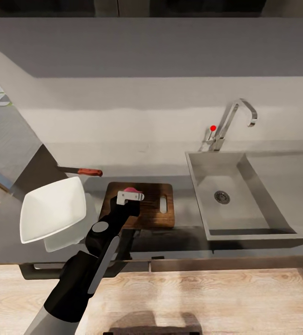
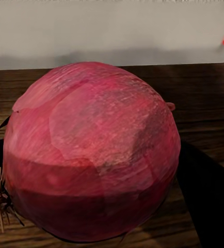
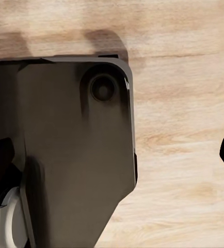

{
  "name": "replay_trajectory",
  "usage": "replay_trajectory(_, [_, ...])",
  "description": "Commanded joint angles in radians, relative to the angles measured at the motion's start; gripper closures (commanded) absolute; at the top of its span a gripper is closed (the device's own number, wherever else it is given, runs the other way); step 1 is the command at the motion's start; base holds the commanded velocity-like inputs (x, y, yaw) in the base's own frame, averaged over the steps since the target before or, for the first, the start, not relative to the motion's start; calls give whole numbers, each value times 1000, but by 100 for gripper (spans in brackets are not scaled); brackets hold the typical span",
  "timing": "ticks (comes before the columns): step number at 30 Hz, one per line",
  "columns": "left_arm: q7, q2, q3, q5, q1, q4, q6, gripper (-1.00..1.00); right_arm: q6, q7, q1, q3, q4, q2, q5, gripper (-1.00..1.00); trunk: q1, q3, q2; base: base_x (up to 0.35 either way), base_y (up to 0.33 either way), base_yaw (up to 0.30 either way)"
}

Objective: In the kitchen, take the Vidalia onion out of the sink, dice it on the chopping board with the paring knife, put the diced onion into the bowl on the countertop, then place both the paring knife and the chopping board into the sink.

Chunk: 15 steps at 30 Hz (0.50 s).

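The Vidalia onion, pinkish-red and round, sits low on the brown chopping board between the fingers of my left gripper, which is shut on it. In the head view only its pink top peeks past the gripper. The paring knife lies on the countertop behind the white bowl, red-orange handle toward the board. The sink is to the right with a bare basin. My right gripper hangs open over the robot's dark base.
A curved chrome faucet with a small red knob stands behind the sink. A grey wall runs along the back of the worktop. Light wooden floor lies in front of the dark cabinets.
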State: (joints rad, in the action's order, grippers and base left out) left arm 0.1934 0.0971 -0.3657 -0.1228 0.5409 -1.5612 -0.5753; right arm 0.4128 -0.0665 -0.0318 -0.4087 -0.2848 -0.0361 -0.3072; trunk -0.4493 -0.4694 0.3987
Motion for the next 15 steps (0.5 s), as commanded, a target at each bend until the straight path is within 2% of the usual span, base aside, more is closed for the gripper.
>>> replay_trajectory(1, [9,0,-1,-9,1,29,-5,100,3,-7,0,-9,0,-1,-4,-100,-1,-2,1,0,0,0])
replay_trajectory(15, [9,0,-1,-9,1,27,-5,100,3,-7,0,-9,0,-1,-4,-100,-1,0,1,0,0,0])
